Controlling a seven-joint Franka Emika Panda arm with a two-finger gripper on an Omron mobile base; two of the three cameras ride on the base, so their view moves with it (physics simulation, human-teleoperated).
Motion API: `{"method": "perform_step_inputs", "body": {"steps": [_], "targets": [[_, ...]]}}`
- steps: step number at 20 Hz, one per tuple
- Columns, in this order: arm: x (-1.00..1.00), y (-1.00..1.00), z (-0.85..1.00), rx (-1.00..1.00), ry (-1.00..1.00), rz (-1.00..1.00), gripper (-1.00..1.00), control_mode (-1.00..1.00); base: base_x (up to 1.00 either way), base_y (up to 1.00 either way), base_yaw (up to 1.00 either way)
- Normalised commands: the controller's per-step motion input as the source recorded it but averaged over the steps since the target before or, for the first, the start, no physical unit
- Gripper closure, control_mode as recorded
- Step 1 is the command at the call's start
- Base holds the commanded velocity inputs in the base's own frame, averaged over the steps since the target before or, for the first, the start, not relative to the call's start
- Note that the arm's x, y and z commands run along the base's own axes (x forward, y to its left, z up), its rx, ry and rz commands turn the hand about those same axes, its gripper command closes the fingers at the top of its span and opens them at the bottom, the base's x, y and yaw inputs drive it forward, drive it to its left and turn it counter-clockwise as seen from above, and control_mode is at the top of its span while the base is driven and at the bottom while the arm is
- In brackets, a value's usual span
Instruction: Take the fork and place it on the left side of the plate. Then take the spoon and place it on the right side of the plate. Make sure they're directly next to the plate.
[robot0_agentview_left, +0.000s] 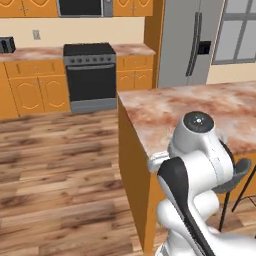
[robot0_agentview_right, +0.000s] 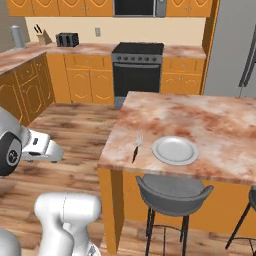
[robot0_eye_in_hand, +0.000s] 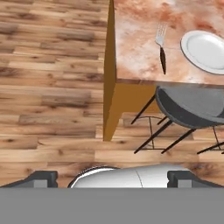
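The fork (robot0_agentview_right: 136, 146) lies on the island counter (robot0_agentview_right: 210, 120) near its front left corner, silver tines pointing away and black handle toward the edge. Just to its right, with a small gap, sits the round grey-white plate (robot0_agentview_right: 175, 150). In the hand view the fork (robot0_eye_in_hand: 161, 48) and the plate (robot0_eye_in_hand: 205, 50) sit at the upper right. My gripper (robot0_eye_in_hand: 114, 178) hangs open with nothing in it, its fingertips (robot0_eye_in_hand: 41, 178) wide apart. It is over the wooden floor, off the counter's left corner and well short of the fork. The spoon is out of view.
A grey bar stool (robot0_agentview_right: 172, 192) stands under the counter's front edge below the plate, and a second stool (robot0_agentview_right: 247, 210) is at the right. A black stove (robot0_agentview_right: 137, 70) and orange cabinets line the back wall. The fridge (robot0_agentview_left: 192, 40) stands at the back right.
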Motion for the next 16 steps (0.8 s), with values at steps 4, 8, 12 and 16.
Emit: {"method": "perform_step_inputs", "body": {"steps": [4,8,12,16], "targets": [[0.00,0.00,0.00,0.00,0.00,0.00,-1.00,1.00,-0.06,1.00,0.19],[0.00,0.00,0.00,0.00,0.00,0.00,-1.00,1.00,0.02,1.00,0.25],[0.00,0.00,0.00,0.00,0.00,0.00,-1.00,1.00,0.20,0.87,0.32],[0.00,0.00,0.00,0.00,0.00,0.00,-1.00,1.00,0.33,0.71,0.34]]}}
